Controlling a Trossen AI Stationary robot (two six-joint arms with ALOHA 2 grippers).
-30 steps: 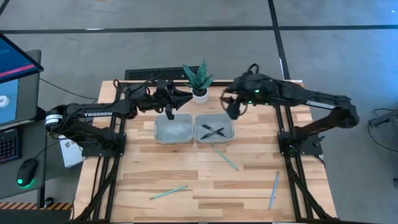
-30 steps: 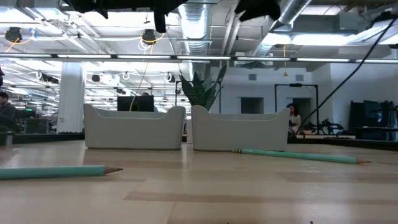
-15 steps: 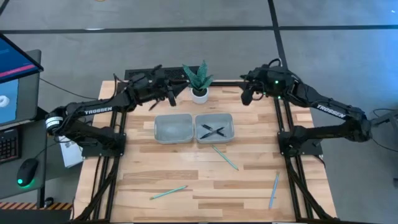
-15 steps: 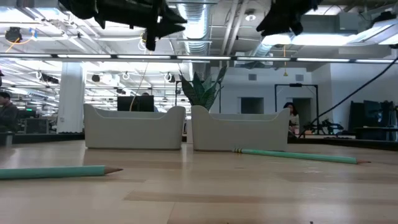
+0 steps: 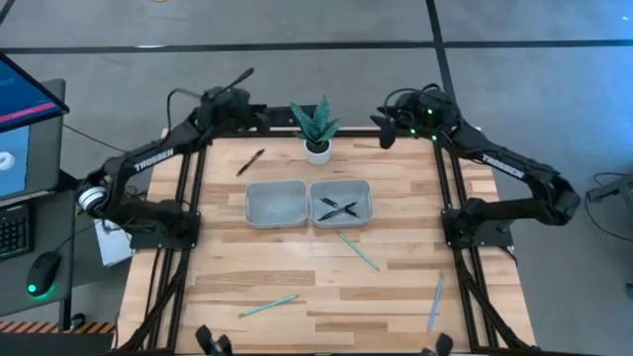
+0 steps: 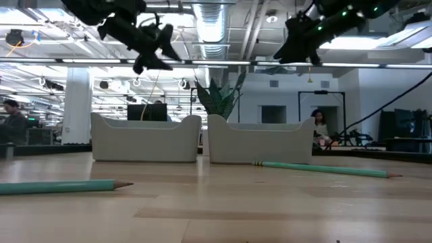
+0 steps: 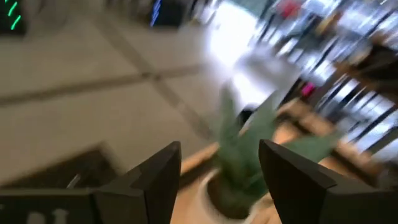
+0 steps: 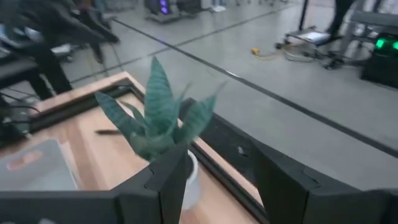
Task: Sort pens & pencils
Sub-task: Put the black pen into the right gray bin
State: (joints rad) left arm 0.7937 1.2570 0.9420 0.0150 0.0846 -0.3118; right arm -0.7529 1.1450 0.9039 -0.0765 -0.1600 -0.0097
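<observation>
Near edge of table (image 5: 297,272): two pencils, one front-left (image 5: 267,307), one front-right (image 5: 435,301). A third pencil (image 5: 356,249) lies just in front of the right tray (image 5: 341,204), which holds two crossed pens (image 5: 338,209). Left tray (image 5: 276,204) beside it. Another pen (image 5: 249,162) lies loose behind the left tray. At the back, plant (image 5: 316,129) sits btwn left gripper (image 5: 259,115) & right gripper (image 5: 384,131), both raised, fingers apart, holding nothing

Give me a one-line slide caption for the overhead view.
Both arms raised near the potted plant; two pens crossed in the right tray, three pencils loose on the table.
</observation>
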